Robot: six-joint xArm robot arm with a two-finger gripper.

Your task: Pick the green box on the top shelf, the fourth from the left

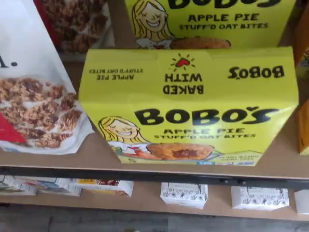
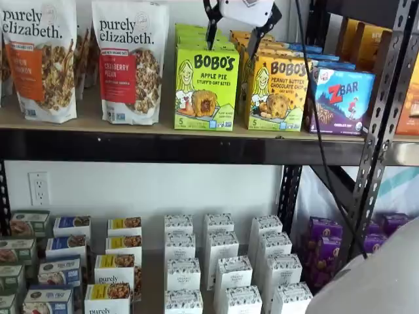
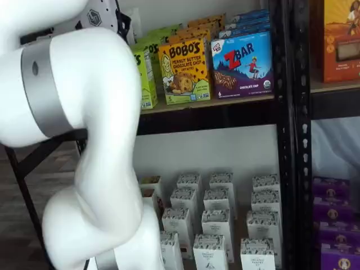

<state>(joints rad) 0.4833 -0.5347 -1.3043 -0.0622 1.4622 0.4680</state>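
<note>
The green box (image 2: 205, 87) is a lime-green Bobo's Apple Pie carton standing upright at the front of the top shelf (image 2: 163, 145), with more of the same kind lined up behind it. In the wrist view the green box (image 1: 188, 106) fills the middle, its top flap and front face showing. In a shelf view only its side (image 3: 146, 76) shows past the arm. My gripper (image 2: 236, 34) hangs from the top edge, open with a plain gap, just above the box's top right corner and touching nothing.
A yellow-orange Bobo's carton (image 2: 277, 91) stands right beside the green box, with a blue ZBar carton (image 2: 342, 99) further right. Granola bags (image 2: 129, 60) stand to its left. A black upright (image 2: 380, 131) is at the right. My white arm (image 3: 84, 140) covers the left of one shelf view.
</note>
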